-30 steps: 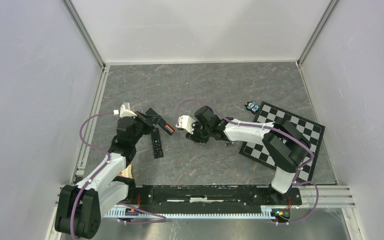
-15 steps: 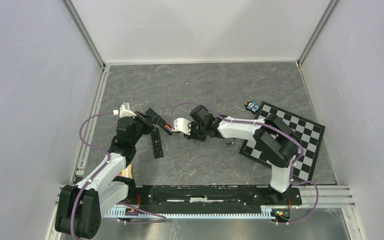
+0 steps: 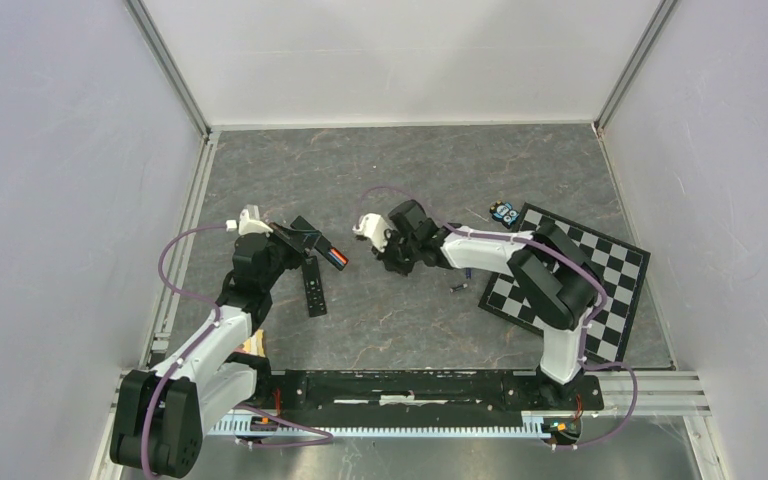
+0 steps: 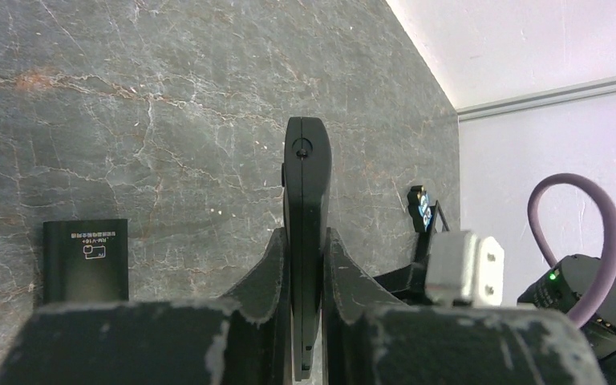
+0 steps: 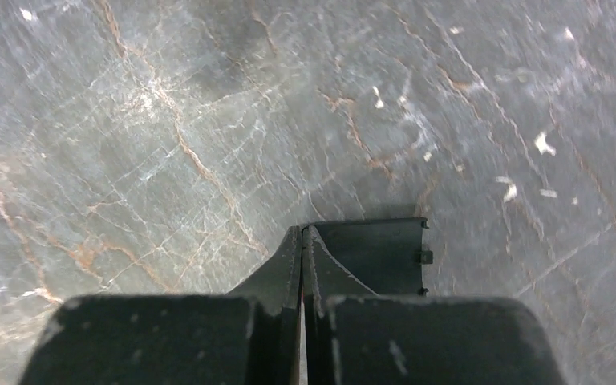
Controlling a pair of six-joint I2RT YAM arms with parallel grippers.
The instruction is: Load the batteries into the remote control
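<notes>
My left gripper (image 3: pixel 301 240) is shut on a black remote (image 3: pixel 312 243) and holds it edge-on above the table. In the left wrist view the remote (image 4: pixel 305 184) stands between the fingers (image 4: pixel 269 265). An orange and a blue battery (image 3: pixel 335 257) show at the remote's open end. A dark battery (image 3: pixel 457 289) lies on the table. My right gripper (image 3: pixel 389 260) is shut, a short way right of the held remote. In the right wrist view its closed tips (image 5: pixel 301 230) hang over a flat black cover (image 5: pixel 381 257) on the table.
A second black remote (image 3: pixel 312 286) lies on the table under my left gripper; its labelled end (image 4: pixel 86 261) shows in the left wrist view. A checkerboard (image 3: pixel 570 280) lies at the right, a small blue-and-black object (image 3: pixel 505 212) at its far corner. Walls enclose the table.
My right gripper moved left up to the held remote's open end, then drew back to the right and turned. My left gripper and the remote stayed still.
</notes>
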